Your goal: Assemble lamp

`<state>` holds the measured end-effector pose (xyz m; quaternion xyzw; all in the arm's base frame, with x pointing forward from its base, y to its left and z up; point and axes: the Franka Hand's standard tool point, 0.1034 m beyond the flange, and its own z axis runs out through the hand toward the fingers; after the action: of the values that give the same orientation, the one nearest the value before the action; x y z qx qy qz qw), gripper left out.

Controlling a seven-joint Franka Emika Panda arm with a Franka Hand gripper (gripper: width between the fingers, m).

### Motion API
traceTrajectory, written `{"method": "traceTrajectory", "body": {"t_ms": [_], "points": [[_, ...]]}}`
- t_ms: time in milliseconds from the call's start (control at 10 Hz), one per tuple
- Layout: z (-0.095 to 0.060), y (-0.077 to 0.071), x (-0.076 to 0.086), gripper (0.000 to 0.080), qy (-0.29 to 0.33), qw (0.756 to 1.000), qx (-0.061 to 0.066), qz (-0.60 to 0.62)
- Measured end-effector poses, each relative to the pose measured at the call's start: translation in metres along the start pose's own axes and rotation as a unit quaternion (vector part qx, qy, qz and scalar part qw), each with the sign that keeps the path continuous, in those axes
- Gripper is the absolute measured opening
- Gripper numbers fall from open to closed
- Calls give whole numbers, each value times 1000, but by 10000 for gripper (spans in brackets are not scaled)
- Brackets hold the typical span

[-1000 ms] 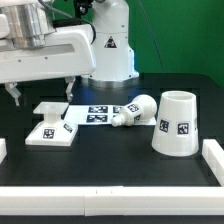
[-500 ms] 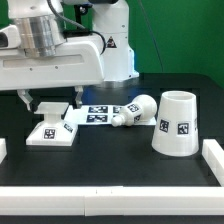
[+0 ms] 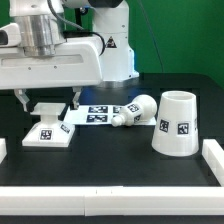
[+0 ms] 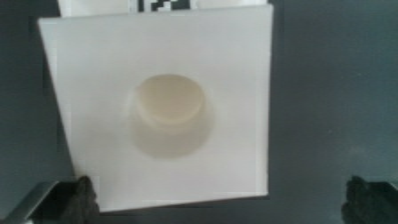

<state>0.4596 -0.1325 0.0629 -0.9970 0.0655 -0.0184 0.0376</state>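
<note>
The white stepped square lamp base (image 3: 50,128) lies on the black table at the exterior view's left, with tags on its side. In the wrist view the base (image 4: 107,120) fills most of the frame, and its round socket (image 4: 173,110) shows in the middle. My gripper (image 3: 50,98) hangs just above the base, open and empty, with one finger on each side. In the wrist view my gripper (image 4: 217,205) has its dark fingertips (image 4: 63,200) wide apart. The round bulb (image 3: 133,111) lies on its side in the middle. The tapered shade (image 3: 176,122) stands at the right.
The marker board (image 3: 95,113) lies flat behind the base and next to the bulb. White strips edge the table at the left (image 3: 3,150), the right (image 3: 213,155) and the front. The arm's white body rises behind the marker board.
My gripper has moved toward the exterior view's right and lower, staying above the base. The base has shifted slightly left; the other lamp parts have not moved.
</note>
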Motion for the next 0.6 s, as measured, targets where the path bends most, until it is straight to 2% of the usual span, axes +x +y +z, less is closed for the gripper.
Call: {"method": "traceTrajectory", "body": {"t_ms": [200, 300, 400, 500, 600], "points": [[0, -1, 1, 699, 1, 1000, -1, -3], [-1, 5, -3, 699, 6, 1000, 0, -31], [-6, 25, -21, 699, 10, 999, 2, -43], [-10, 29, -22, 699, 10, 999, 2, -37], [-14, 24, -17, 699, 14, 999, 2, -44]]}}
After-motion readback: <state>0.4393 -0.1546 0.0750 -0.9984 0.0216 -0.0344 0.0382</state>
